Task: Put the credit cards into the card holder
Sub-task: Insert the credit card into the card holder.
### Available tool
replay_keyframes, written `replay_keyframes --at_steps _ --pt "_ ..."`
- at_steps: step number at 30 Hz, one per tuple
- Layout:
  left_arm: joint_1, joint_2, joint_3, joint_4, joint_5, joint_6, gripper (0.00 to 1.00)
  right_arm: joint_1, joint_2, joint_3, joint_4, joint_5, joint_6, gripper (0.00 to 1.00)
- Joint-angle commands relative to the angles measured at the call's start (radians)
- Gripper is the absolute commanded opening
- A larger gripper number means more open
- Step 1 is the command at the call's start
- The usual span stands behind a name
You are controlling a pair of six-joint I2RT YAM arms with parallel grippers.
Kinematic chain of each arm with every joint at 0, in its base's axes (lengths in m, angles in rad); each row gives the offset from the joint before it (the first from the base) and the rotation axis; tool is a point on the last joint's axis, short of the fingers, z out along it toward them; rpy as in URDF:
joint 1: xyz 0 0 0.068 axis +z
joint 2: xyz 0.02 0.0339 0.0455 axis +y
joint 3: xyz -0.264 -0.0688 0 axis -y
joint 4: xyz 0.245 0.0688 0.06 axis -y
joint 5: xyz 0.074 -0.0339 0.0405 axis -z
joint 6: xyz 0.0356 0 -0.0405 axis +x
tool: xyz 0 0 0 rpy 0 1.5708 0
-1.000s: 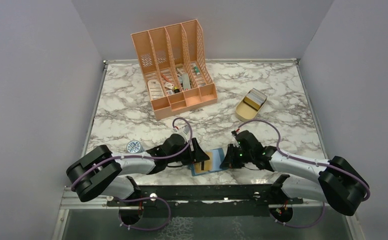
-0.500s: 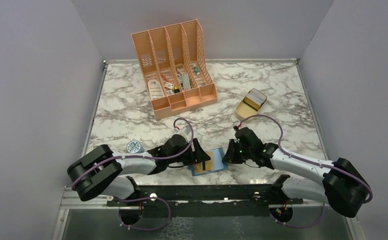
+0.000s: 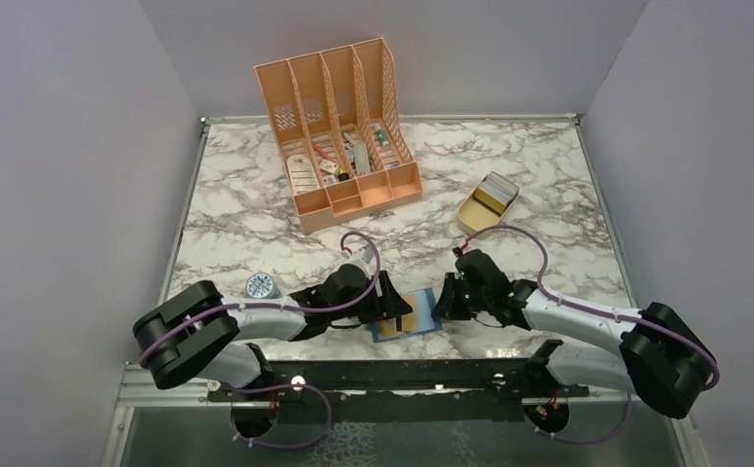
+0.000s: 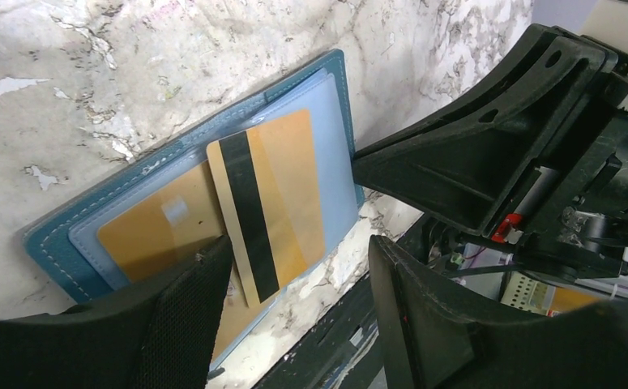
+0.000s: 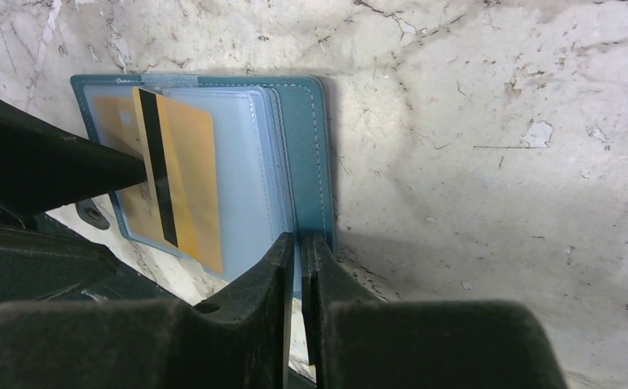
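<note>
Both low, inward: left hand [image 4: 298, 255] agape astride striped credit card [image 4: 270, 203], right hand [image 5: 296, 243] clamped on card holder [image 5: 306, 138].

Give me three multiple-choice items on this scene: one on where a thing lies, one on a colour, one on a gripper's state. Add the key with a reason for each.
1. Where does the striped gold card lie?
A. in the tan tray
B. on the open card holder
C. in the peach organizer

2. What colour is the card holder's cover?
A. teal-blue
B. red
C. black

3. How is the right gripper?
A. wide open, holding nothing
B. shut on a card
C. shut on the card holder's edge

Key:
1 B, the card rests on the holder's pale blue inside.
2 A, the stitched teal border shows in both wrist views.
3 C, its fingers pinch the holder's edge with barely a gap between them.
</note>
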Motion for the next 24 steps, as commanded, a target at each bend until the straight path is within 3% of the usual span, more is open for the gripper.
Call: replay_keyframes --at_steps 1,24 --pt "-0.018 0.016 0.028 -0.019 -0.04 -0.006 0.65 0.007 0.0 -0.021 0.033 0.019 0.004 0.1" --pt "-0.057 0.06 0.075 -0.001 -0.06 0.001 0.64 0.007 -0.004 -0.018 0.044 0.002 0.012 0.09"
